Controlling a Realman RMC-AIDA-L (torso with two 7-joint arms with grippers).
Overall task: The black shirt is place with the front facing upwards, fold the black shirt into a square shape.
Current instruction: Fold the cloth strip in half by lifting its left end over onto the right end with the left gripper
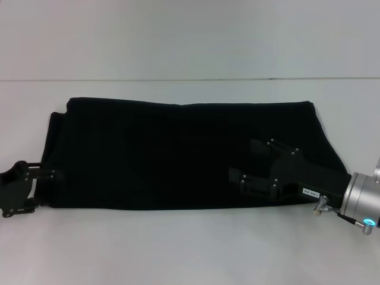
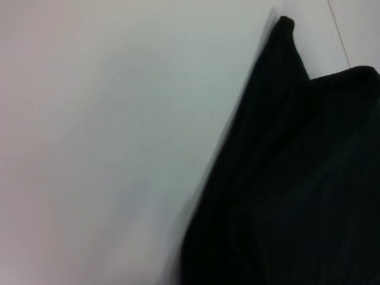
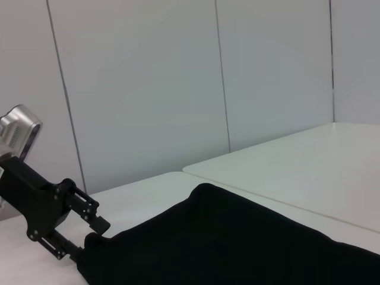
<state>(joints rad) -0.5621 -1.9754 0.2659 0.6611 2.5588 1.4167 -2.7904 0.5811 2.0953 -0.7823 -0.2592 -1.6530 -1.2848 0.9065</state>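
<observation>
- Nearest the head camera, the right gripper (image 1: pixel 249 163) is seen low over the black shirt (image 1: pixel 178 154), its jaws held apart with only dark cloth visible between and beneath them; whether the fingertips touch the cloth cannot be told.
- One left gripper (image 1: pixel 52 174) is seen at the shirt's opposite end, at its near corner; its two fingers (image 3: pixel 98 222) stand apart, with the cloth's edge just at their tips. Whether that edge is pinched cannot be told.
- Counted: one shirt, two grippers, one white table (image 1: pixel 190 249).
- One black shirt is laid flat on the table as a long, wide band, stretched from the left gripper's jaws across to beyond the right gripper's jaws.
- Only plain black cloth is shown; no print or label is visible on the upturned side.
- Its far edge runs nearly straight, while the end by the left gripper shows a second layer stepping out slightly under the top one.
- From the left wrist, one pointed corner of cloth (image 2: pixel 285 27) is seen jutting out onto the bare table (image 2: pixel 107 130).
- Soft, shallow folds are seen across the surface near that corner.
</observation>
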